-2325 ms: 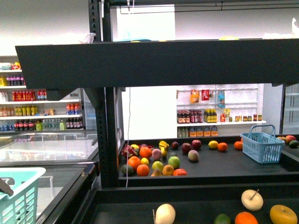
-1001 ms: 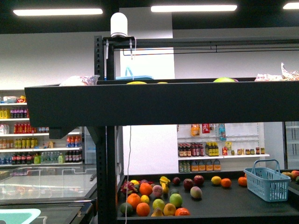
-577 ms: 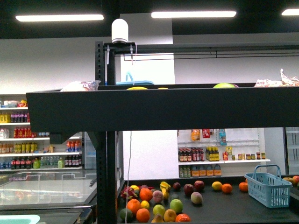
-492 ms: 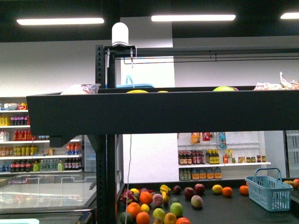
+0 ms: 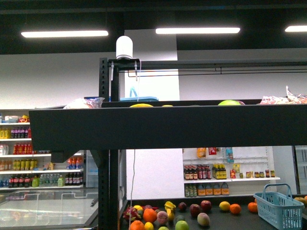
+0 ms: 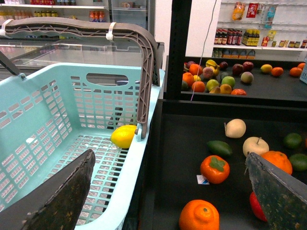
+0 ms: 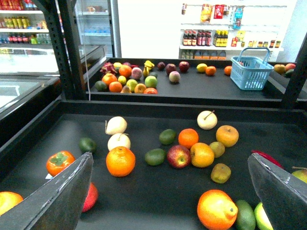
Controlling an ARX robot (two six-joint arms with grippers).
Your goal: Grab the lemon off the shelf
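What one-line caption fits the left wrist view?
A lemon lies in the pale green basket beside the black shelf of fruit, the left gripper open and empty.

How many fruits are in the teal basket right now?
1: the lemon lies on the teal basket's floor beside its handle; the left gripper's fingers hide some floor.
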